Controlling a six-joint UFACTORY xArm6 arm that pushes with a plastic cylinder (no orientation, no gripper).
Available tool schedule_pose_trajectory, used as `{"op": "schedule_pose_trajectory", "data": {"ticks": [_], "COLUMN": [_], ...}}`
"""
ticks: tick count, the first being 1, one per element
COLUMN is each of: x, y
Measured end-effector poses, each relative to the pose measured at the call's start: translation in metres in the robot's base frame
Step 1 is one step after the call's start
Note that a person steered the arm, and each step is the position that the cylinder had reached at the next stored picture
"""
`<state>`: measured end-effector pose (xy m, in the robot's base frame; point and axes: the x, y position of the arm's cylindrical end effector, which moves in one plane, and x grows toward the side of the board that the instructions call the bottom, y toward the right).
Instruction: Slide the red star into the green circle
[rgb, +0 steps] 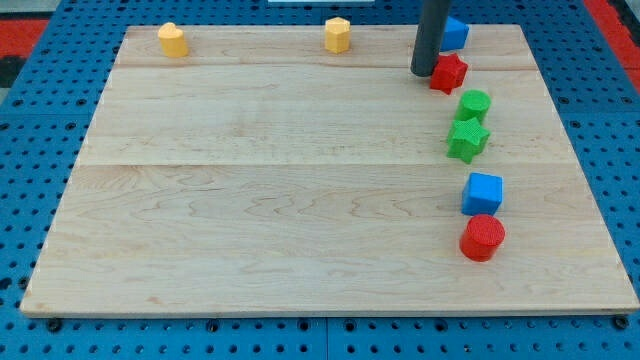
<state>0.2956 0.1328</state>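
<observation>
The red star (450, 73) lies near the view's top right on the wooden board (270, 190). The green circle (474, 104) sits just below and to the right of it, a small gap apart. My tip (424, 72) rests on the board right against the red star's left side. A green star (467, 139) touches the green circle from below.
A blue block (455, 32) lies above the red star, partly behind the rod. A blue cube (483, 192) and a red circle (483, 238) sit lower on the right. Two yellow blocks (173, 39) (338, 34) lie along the top edge.
</observation>
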Motion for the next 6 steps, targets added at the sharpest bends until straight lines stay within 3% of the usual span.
{"op": "schedule_pose_trajectory", "data": {"ticks": [1, 3, 5, 6], "x": [0.015, -0.056, -0.014, -0.027], "y": [0.001, 0.013, 0.045, 0.035]}}
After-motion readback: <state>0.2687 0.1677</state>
